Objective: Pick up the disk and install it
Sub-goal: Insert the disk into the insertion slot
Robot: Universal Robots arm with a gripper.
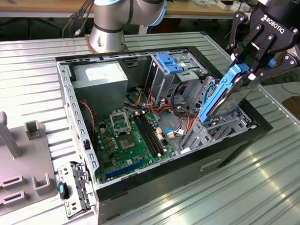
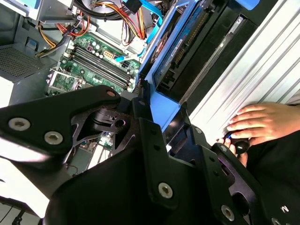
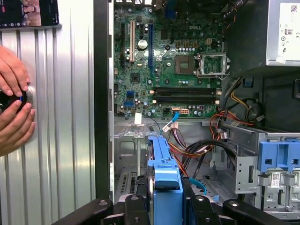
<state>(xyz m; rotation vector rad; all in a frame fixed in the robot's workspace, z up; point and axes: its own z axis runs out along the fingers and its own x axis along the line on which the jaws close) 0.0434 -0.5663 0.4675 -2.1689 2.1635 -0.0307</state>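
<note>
Claw (image 1: 251, 66) clamped shut on top end of disk (image 1: 223, 98), gripping at blue rail. Disk hangs below claw, long axis steep and tilted. Lower end meets drive cage (image 1: 216, 132) (seated in slot or not: unclear). Cables (image 1: 182, 101) just beside cage. Case (image 1: 152, 189) wall close on other side. Room tight.

Grey metal, blue-plastic-railed disk (image 1: 225, 98)

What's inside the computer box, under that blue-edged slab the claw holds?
Under the disk, gripped on edge by the gripper, a grey metal bay shows, with cables beside it. The disk covers the bay's interior, so what lies there is hidden.
</note>
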